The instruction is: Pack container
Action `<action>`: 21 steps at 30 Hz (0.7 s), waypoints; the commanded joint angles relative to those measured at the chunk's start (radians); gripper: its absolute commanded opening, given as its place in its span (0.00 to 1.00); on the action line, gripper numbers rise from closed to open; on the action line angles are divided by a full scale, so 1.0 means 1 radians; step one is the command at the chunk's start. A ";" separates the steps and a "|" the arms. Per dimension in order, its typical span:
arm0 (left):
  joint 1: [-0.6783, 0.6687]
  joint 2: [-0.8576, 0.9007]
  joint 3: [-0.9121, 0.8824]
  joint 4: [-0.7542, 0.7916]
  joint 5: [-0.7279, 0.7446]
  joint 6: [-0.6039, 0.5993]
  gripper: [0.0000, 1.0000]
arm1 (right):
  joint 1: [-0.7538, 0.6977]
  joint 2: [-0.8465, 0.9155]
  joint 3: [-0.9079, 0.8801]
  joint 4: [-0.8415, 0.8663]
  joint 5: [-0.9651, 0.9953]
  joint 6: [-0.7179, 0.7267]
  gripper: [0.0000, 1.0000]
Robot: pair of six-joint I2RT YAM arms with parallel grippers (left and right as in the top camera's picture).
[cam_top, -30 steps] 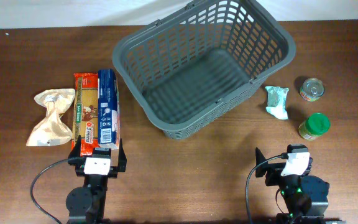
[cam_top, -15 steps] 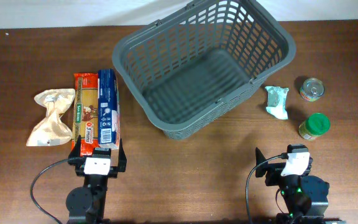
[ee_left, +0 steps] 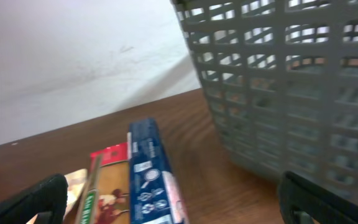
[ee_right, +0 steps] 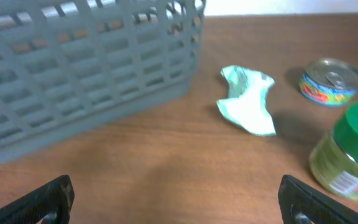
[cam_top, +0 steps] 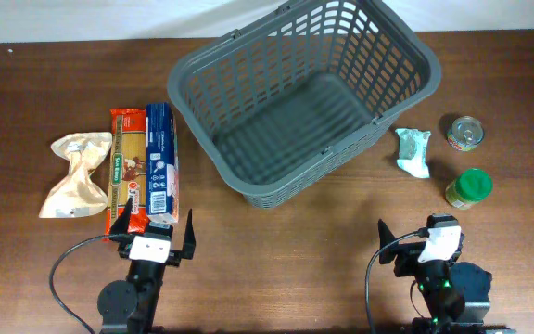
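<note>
Container position: I am seeing the container (cam_top: 290, 116) standing upright at the far middle of the table (cam_top: 286, 264), turned at an angle to the table edge, with groceries on either side of it.
Container look: dark grey plastic basket, slotted lattice walls, thick rim, mouth facing up. Nothing is lying inside; the floor is showing bare.
Left group: blue pasta box (cam_top: 161, 158) and red spaghetti packet (cam_top: 126, 172) are lying side by side and touching, with a tan pouch (cam_top: 77, 173) just beside them.
Right group: mint green wrapper (cam_top: 413, 151) is lying near the basket wall; tin can (cam_top: 464, 132) and green-lidded jar (cam_top: 469, 188) are standing a little further out.
Layout reasoning: I am judging that the goods are split so each arm is working its own side and dropping into the shared basket between them.
Left gripper (cam_top: 151, 229): raised at the near edge, just short of the box ends; fingers (ee_left: 45, 196) are spread wide and holding nothing.
Right gripper (cam_top: 422, 243): just starting to move at the near edge, well apart from the jar; fingers (ee_right: 42, 198) are spread wide and empty.
Pose reasoning: I am reading both arms as just starting to move, with jaws pre-opened for a first pick.
Progress: I am judging packing as not yet begun.
</note>
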 commanded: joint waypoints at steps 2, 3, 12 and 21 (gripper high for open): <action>-0.003 0.005 0.040 -0.041 0.056 -0.071 0.99 | 0.009 -0.011 0.045 0.059 -0.034 0.150 0.99; -0.003 0.013 0.060 -0.064 0.056 -0.080 0.99 | 0.009 -0.010 0.071 0.070 -0.018 0.156 0.99; 0.017 0.225 0.361 -0.244 -0.062 -0.067 0.99 | 0.009 0.172 0.455 -0.100 0.167 0.155 0.99; 0.224 0.677 0.751 -0.352 0.072 0.016 0.99 | 0.009 0.771 1.004 -0.474 0.133 0.163 0.99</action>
